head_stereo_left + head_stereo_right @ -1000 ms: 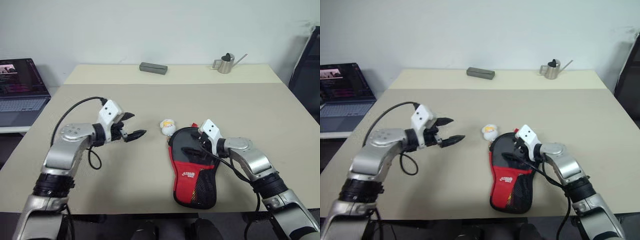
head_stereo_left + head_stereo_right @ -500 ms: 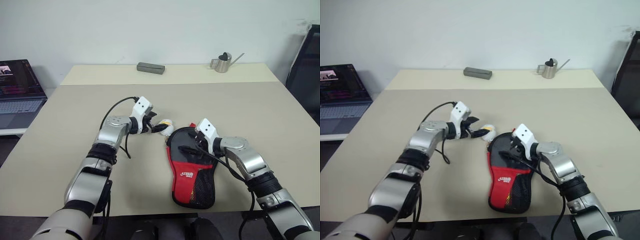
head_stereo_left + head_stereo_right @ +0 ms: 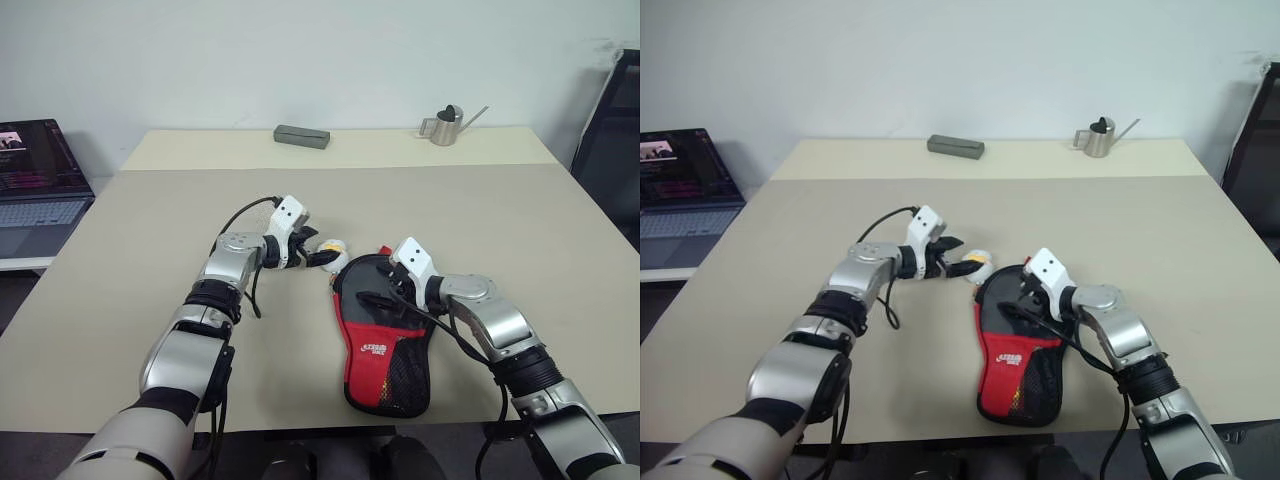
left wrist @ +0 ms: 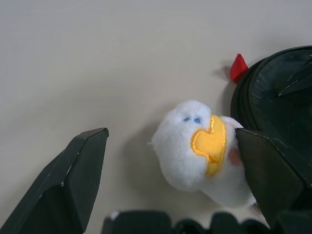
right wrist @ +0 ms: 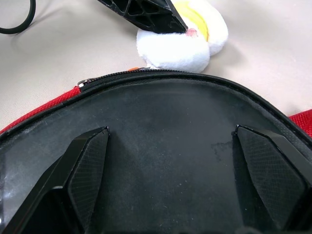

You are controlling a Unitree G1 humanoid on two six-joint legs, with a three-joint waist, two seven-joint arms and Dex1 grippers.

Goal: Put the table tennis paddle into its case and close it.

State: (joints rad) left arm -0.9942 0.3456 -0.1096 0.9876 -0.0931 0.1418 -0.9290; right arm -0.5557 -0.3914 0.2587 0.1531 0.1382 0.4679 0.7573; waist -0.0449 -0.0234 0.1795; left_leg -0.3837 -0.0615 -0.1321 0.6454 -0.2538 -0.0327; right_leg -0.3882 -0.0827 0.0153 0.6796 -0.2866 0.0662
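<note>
Left wrist view gives us the clearest look at what our left end effector [image 4: 168, 161] is about: its two black fingers stand spread wide on either side of a small white plush duck [image 4: 202, 151] with a yellow bill, touching or nearly touching it on one side but not squeezing it. The duck lies on the counter [image 3: 150, 250] right against the round end of the case [image 3: 383, 335], where a zip pull [image 4: 238, 67] in red shows at the rim. From the head views we see the case lying flat near the front edge of the counter, its black round part away from us and its red mesh handle part with the white logo toward us. Our right end effector [image 5: 173, 161] hovers over the black round part, fingers wide apart and gripping nothing. We judge the paddle is already inside, since no paddle lies loose on the counter and the case looks filled, though the black surface under the right fingers could be either fabric or rubber and we cannot tell which. We cannot see from here how far the zip is drawn, so closing looks like the step still open. The duck is a charm tied on at the case's zip, and we judge it needs no clearing first. A grey block [image 3: 302, 136] and a small metal watering can [image 3: 448, 127] stand well apart at the far edge.
</note>
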